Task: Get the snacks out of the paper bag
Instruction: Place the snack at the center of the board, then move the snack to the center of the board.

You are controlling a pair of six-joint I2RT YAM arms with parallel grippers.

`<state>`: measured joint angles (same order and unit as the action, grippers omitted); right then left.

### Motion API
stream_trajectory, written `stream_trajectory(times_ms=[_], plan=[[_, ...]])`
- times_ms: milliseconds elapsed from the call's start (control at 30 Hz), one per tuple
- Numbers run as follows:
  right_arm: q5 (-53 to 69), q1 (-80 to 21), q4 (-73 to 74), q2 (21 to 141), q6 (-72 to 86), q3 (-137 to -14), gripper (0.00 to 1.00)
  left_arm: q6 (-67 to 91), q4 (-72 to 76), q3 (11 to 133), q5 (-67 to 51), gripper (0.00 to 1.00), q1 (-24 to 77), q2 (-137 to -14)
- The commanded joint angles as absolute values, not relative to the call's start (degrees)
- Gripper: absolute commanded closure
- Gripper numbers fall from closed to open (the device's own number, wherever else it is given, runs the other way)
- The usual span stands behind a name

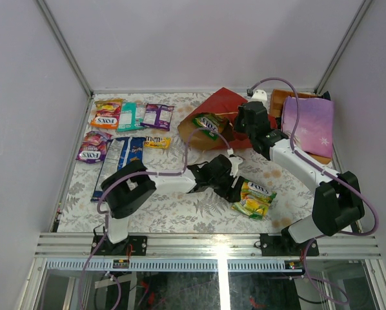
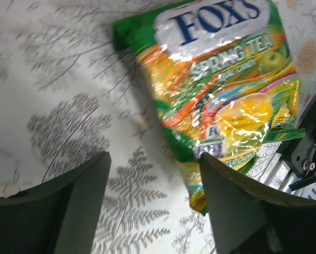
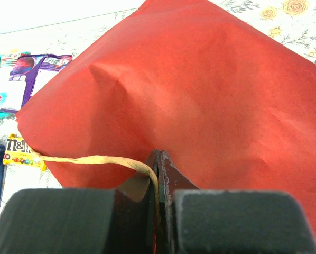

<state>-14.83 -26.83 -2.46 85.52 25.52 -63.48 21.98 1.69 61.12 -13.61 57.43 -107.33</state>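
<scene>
Two pincers, two different states. Your left pincer (image 2: 152, 172) stands wide open and holds nothing. Its fingers (image 2: 237, 206) hang close over the surface (image 1: 180, 210). A green FOX'S Spring Tea packet (image 2: 221, 90) lies flat there, with its lower end just beside the right-hand finger; you cannot tell from the wrist view whether the two touch. In the top view that packet sits near the front edge, right of centre, well apart from the paper bag (image 1: 226, 103).

Your right pincer (image 3: 159, 172) is clamped tight on the paper bag's thin loop handle (image 3: 89, 160), which runs in between the fingers. The bag lies on its side toward the back of the surface, red outside up, with its brown mouth facing front-left. A second green packet (image 1: 210, 123) shows in that mouth, partly inside.

On the left side of the surface you have a back row of three: an orange FOX'S packet (image 1: 107, 114), a teal pack (image 1: 128, 116) and a purple pack (image 1: 157, 116). In front of them lie a purple FOX'S packet (image 1: 93, 147), one large blue pack, and a small yellow M&M's pack (image 1: 157, 143). A lilac bag (image 1: 307, 123) with snowflakes rests at the back right corner, beyond your right arm.
</scene>
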Motion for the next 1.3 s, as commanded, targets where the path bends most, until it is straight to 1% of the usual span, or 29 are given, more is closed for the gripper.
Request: stream_trajectory(times_ms=[0, 33, 67, 133, 200, 367, 533, 700, 800, 900, 1000, 1133, 1267], plan=[[-15.1, -26.6, -4.0, 83.8, 25.7, -63.6, 1.00, 20.3, 4.5, 67.2, -21.0, 0.43, 57.6, -112.0], [-15.1, -26.6, -4.0, 83.8, 25.7, -63.6, 1.00, 20.3, 4.5, 68.3, -21.7, 0.51, 57.6, -113.2], [-15.2, -26.6, -4.0, 83.8, 25.6, -63.6, 1.00, 20.4, 4.5, 69.3, -22.2, 0.65, 57.6, -114.2], [-15.4, -26.6, -4.0, 83.8, 25.5, -63.7, 1.00, 20.8, 4.7, 71.0, -22.7, 0.85, 57.6, -116.1], [-15.5, -26.6, -4.1, 83.9, 25.5, -63.7, 1.00, 21.3, 5.4, 72.6, -22.5, 0.99, 57.6, -117.7], [-14.9, -26.6, -4.2, 84.6, 25.2, -64.0, 1.00, 22.8, 7.3, 79.3, -22.9, 1.00, 57.6, -123.5], [-18.9, -26.6, -3.6, 84.1, 22.2, -64.1, 1.00, 21.8, 8.3, 86.7, -20.1, 1.00, 57.4, -127.3], [-22.6, -26.7, -2.6, 82.8, 16.6, -65.6, 1.00, 23.6, 13.6, 87.6, -14.0, 1.00, 57.4, -128.3], [-23.6, -26.7, -0.3, 82.3, 13.8, -67.6, 1.00, 25.0, 18.7, 84.0, -10.0, 1.00, 57.4, -127.0], [-20.9, -26.6, 2.3, 82.2, 14.0, -69.5, 1.00, 28.1, 23.5, 81.6, -5.3, 1.00, 57.4, -126.3], [-15.6, -26.6, 5.0, 82.3, 15.4, -71.8, 1.00, 30.7, 24.4, 82.8, -1.0, 1.00, 57.4, -127.5], [-9.1, -26.6, 11.6, 83.1, 16.8, -77.8, 1.00, 34.2, 27.0, 85.5, 2.9, 1.00, 57.4, -130.1], [-6.4, -26.7, 16.0, 82.9, 17.6, -80.6, 1.00, 37.1, 27.6, 90.8, 7.0, 1.00, 57.5, -134.4]])
